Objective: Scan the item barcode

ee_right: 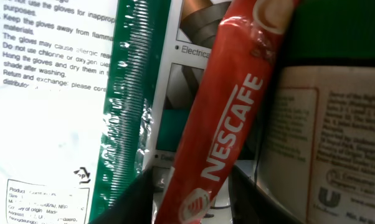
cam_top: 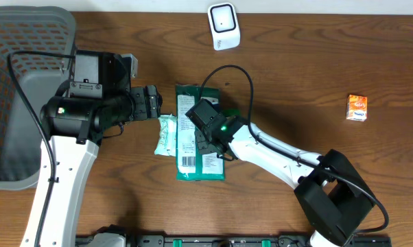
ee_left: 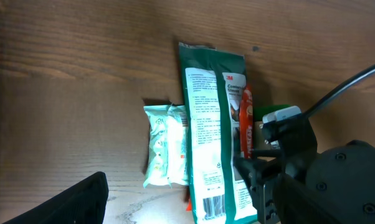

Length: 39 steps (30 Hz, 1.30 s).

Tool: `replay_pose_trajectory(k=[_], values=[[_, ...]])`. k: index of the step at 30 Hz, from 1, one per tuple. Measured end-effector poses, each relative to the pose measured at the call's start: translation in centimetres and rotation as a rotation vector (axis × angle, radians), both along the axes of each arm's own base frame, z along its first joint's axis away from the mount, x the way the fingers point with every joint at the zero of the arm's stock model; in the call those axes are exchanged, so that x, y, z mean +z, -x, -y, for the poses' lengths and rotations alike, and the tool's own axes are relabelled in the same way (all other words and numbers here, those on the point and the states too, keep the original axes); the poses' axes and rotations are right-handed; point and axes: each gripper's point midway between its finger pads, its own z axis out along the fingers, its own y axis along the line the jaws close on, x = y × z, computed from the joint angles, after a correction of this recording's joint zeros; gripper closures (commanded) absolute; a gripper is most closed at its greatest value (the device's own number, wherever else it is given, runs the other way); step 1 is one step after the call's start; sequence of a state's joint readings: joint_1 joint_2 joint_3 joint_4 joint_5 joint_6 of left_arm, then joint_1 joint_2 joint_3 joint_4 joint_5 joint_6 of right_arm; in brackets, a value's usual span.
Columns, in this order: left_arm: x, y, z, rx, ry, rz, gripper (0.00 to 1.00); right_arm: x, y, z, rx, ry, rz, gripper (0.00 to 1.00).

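- The wooden table [cam_top: 316,62] is carrying everything in the scene.
- A grey mesh basket [cam_top: 28,41] is sitting at the far left corner, with the left arm rising just beside it.
- A green glove pack [cam_top: 199,140] is lying flat at mid-table with its printed back up. Its long axis is running near to far, and its barcode [cam_top: 187,162] is sitting at the near end.
- The left gripper [cam_top: 154,103] is hovering to the left of the pack's far end, spread wide and grasping nothing.
- The right gripper [ee_right: 197,199] is reaching in from the near right and hanging over the right part of the glove pack. Its two dark fingers are standing on either side of the red stick's lower end, but I cannot tell whether they are clenched on it.
- A white scanner [cam_top: 223,26] is standing at the far edge, well apart from the pile.
- A pale green packet [cam_top: 167,134] is lying against the glove pack's left edge.
- A dark green item with a cream label [ee_right: 324,143] is showing just right of the stick.
- An orange box [cam_top: 357,108] is sitting alone at the right.
- The red coffee stick [ee_right: 231,118] is lying along the glove pack's right edge, with its long axis running near to far like the pack's. Its white lettering is running along its length.
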State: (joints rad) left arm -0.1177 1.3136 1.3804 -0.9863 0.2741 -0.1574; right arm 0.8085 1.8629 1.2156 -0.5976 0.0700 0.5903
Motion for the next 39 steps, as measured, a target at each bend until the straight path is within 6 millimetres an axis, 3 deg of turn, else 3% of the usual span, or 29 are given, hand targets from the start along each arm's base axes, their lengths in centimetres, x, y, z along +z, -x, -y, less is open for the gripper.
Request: replay_pose_trajectory(k=[2, 8, 11, 15, 19, 24, 33, 39], values=[[0.0, 0.0, 0.0, 0.000, 0.000, 0.000, 0.15, 0.0, -0.1, -0.1, 0.000, -0.004, 0.006, 0.99], [0.0, 0.0, 0.0, 0.000, 0.000, 0.000, 0.16, 0.1, -0.1, 0.0, 0.010, 0.000, 0.010, 0.99], [0.0, 0.0, 0.0, 0.001, 0.000, 0.000, 0.16, 1.0, -0.1, -0.1, 0.022, -0.014, 0.024, 0.99], [0.0, 0.0, 0.0, 0.000, 0.000, 0.000, 0.15, 4.5, -0.2, -0.4, 0.056, -0.067, 0.084, 0.99], [0.0, 0.0, 0.0, 0.000, 0.000, 0.000, 0.16, 10.6, 0.3, -0.2, 0.105, -0.187, 0.155, 0.99], [0.0, 0.0, 0.0, 0.001, 0.000, 0.000, 0.16, 14.2, 0.5, 1.8, 0.154, -0.350, 0.107, 0.99], [0.0, 0.0, 0.0, 0.001, 0.000, 0.000, 0.15, 16.0, 0.4, 6.1, 0.259, -0.684, -0.087, 0.99], [0.0, 0.0, 0.0, 0.001, 0.000, 0.000, 0.15, 14.4, 1.3, 5.9, 0.360, -0.856, -0.222, 0.99]])
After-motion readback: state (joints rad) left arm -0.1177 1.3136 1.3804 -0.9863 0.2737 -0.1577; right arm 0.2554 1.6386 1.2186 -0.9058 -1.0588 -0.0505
